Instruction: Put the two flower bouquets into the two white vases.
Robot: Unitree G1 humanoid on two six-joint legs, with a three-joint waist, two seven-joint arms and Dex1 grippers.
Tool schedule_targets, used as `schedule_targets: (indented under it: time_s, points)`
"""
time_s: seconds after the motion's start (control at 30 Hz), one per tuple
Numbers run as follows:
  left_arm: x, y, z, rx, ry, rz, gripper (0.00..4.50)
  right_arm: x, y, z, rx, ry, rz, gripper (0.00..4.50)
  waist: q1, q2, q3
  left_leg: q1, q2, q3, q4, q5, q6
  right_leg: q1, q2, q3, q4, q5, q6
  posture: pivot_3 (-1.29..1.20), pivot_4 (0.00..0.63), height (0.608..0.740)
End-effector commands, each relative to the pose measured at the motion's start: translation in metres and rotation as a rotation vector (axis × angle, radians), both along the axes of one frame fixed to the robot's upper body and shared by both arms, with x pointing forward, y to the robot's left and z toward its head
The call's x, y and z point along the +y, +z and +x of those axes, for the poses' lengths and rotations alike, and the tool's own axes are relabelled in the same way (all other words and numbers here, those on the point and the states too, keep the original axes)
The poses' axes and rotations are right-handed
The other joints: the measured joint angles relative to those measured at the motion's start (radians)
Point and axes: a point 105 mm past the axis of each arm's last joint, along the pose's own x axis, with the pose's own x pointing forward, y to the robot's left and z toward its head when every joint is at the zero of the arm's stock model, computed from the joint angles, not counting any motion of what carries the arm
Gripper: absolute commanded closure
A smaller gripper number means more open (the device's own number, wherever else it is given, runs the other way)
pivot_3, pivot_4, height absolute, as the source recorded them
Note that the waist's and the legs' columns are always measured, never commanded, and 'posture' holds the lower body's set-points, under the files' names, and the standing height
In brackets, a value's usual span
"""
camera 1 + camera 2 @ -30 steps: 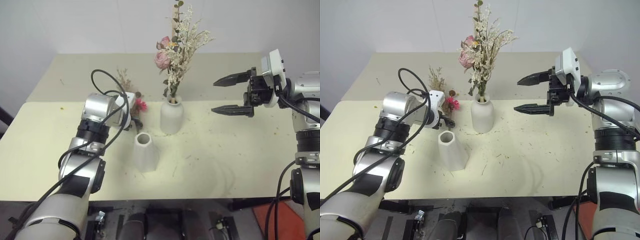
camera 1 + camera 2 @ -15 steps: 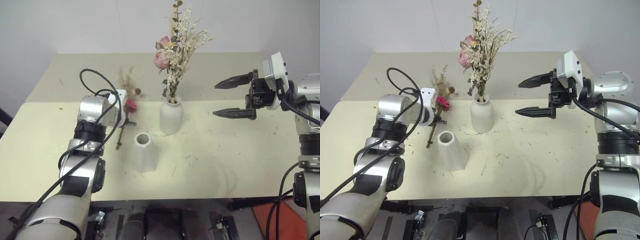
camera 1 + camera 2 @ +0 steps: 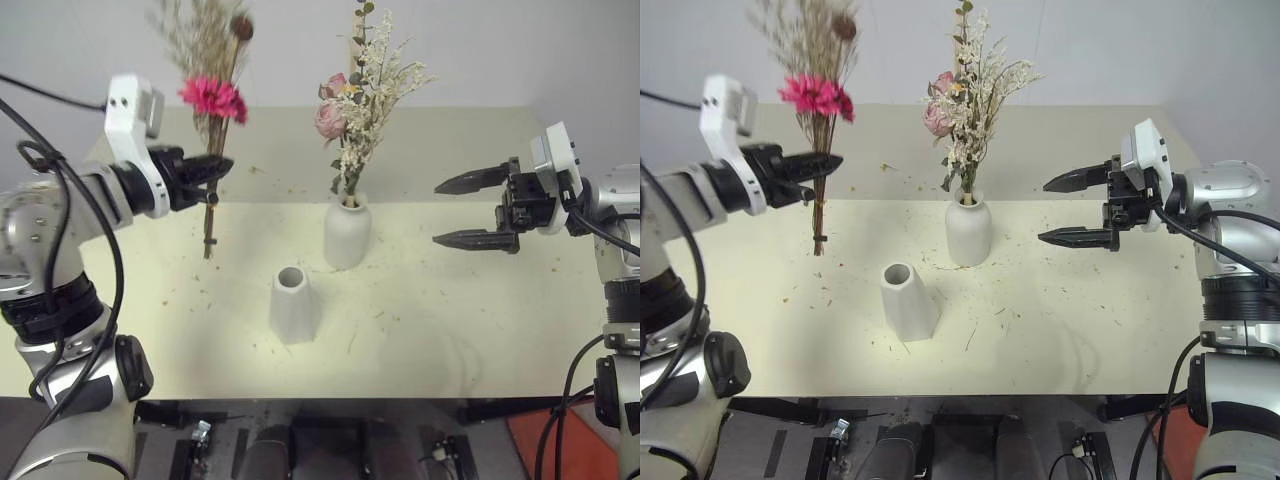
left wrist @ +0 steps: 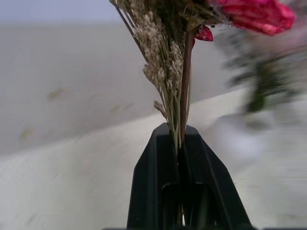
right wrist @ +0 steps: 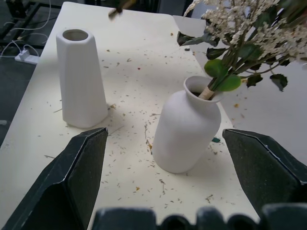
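Your left hand (image 3: 214,166), pinching the stems of the magenta daisy bunch (image 3: 208,95), has lifted it off the counter (image 3: 430,310) to hang upright left of the empty faceted vase (image 3: 293,303), while your right hand (image 3: 452,212) stays spread.

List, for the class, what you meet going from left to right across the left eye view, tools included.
Left tool gripping the daisy bunch → empty angular vase → round vase holding the rose bunch → open right tool.

L gripper (image 3: 214,166): raised, level, clamped | R gripper (image 3: 452,211): level, jaws wide apart
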Motion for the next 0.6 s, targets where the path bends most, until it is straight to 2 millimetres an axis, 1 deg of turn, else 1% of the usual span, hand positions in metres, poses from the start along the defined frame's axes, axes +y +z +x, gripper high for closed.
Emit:
schedule_targets:
  time_s: [0.03,0.1,0.2,0.37,0.6]
  points:
    - [-0.016,0.024,-0.029,-0.183,-0.157,-0.028,4.48,0.000,0.011,-0.011,-0.021,0.060,0.022,0.00,-0.001,0.000,0.000,0.001,0.000,0.000,0.000,0.000,0.000,0.000,0.000,0.000,0.000,0.000,0.000,0.00,0.150,0.740]
    - [-0.030,0.030,-0.047,-0.258,-0.315,-0.047,4.48,0.000,0.011,-0.017,-0.007,0.097,0.045,0.00,-0.003,0.000,0.000,0.001,0.000,0.000,0.000,0.000,0.000,0.000,0.000,0.000,0.000,0.000,0.000,0.00,0.150,0.740]
    - [-0.038,0.033,-0.061,-0.313,-0.440,-0.060,4.48,-0.001,0.012,-0.025,0.000,0.139,0.074,0.00,-0.005,0.000,0.000,0.001,0.001,0.000,0.000,0.000,0.000,0.001,0.001,0.000,0.000,0.000,0.000,0.00,0.150,0.740]
    - [-0.043,0.030,-0.062,-0.323,-0.512,-0.054,4.48,0.000,0.012,-0.037,0.013,0.210,0.105,0.00,-0.008,0.000,0.000,0.001,0.001,0.000,0.000,0.000,0.000,0.001,0.001,0.001,0.000,0.000,0.000,0.00,0.150,0.740]
    - [-0.042,0.020,-0.061,-0.302,-0.552,-0.069,4.48,0.002,0.009,-0.045,0.029,0.257,0.088,0.00,-0.012,0.000,0.000,0.002,0.001,0.001,0.000,0.000,0.000,0.002,0.002,0.001,0.000,0.000,0.000,0.00,0.150,0.740]
